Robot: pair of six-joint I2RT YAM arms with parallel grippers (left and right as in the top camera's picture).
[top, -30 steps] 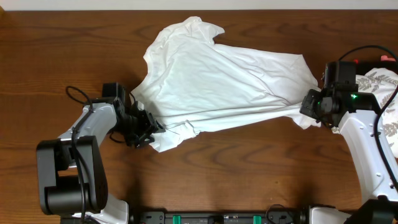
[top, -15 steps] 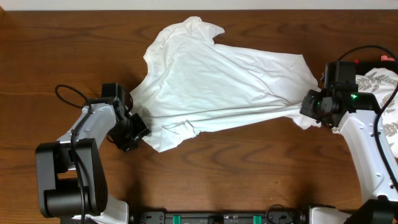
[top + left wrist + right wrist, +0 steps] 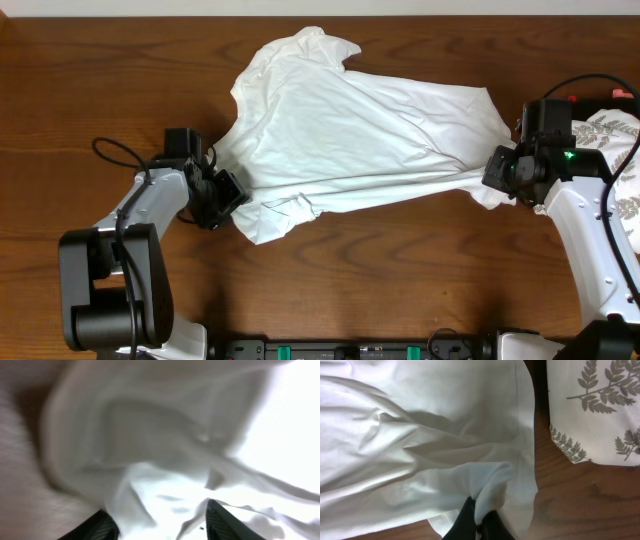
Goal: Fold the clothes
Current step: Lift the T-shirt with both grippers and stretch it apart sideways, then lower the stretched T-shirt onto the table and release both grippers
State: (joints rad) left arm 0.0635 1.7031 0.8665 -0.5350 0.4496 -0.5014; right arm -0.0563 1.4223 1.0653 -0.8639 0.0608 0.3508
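The clothes, a white T-shirt (image 3: 360,130), lie crumpled and stretched across the middle of the wooden table. My left gripper (image 3: 226,192) is at the shirt's lower left edge. In the left wrist view its two fingers stand apart, and loose white fabric (image 3: 165,460) lies between them, so the left gripper (image 3: 160,527) is open. My right gripper (image 3: 497,170) holds the shirt's right end. The right wrist view shows that gripper (image 3: 479,521) shut on a pinched bunch of the white cloth (image 3: 420,435). No chest graphic shows.
A white cloth with a grey leaf print (image 3: 612,135) lies at the right edge, just beyond the right arm, and also shows in the right wrist view as the leaf-print cloth (image 3: 600,405). A black cable (image 3: 115,150) loops left of the left arm. Bare wood (image 3: 400,270) lies in front of the shirt.
My left gripper pulled back left off the shirt's corner, then moved up and right against the shirt's edge again. The right gripper and most of the shirt stayed still.
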